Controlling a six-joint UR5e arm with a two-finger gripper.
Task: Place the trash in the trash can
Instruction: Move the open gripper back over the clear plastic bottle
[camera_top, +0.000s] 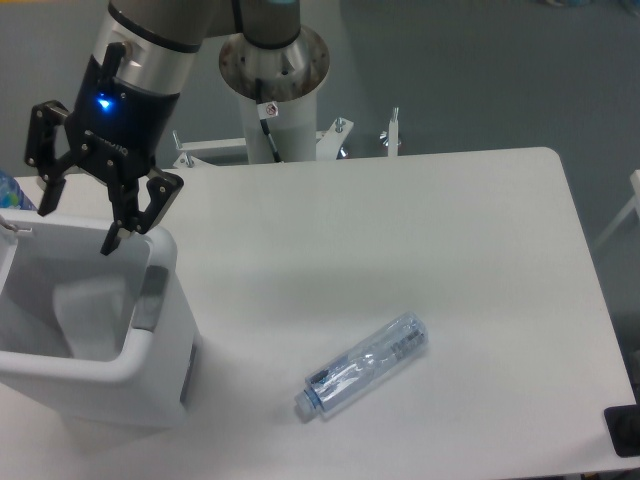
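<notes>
My gripper (78, 222) hangs open just above the far rim of the white trash can (150, 355) at the left, with nothing between its fingers. A white crumpled paper wrapper (88, 312) lies inside the can, below the gripper. The clear crushed plastic bottle (362, 365) with a blue-white label lies on its side on the white table (420, 230), right of the can, its blue cap pointing toward the front left.
The arm's white pedestal (277, 90) stands behind the table's far edge. A blue-patterned object (12, 192) peeks in at the left edge behind the can. A dark object (624, 432) sits at the table's front right corner.
</notes>
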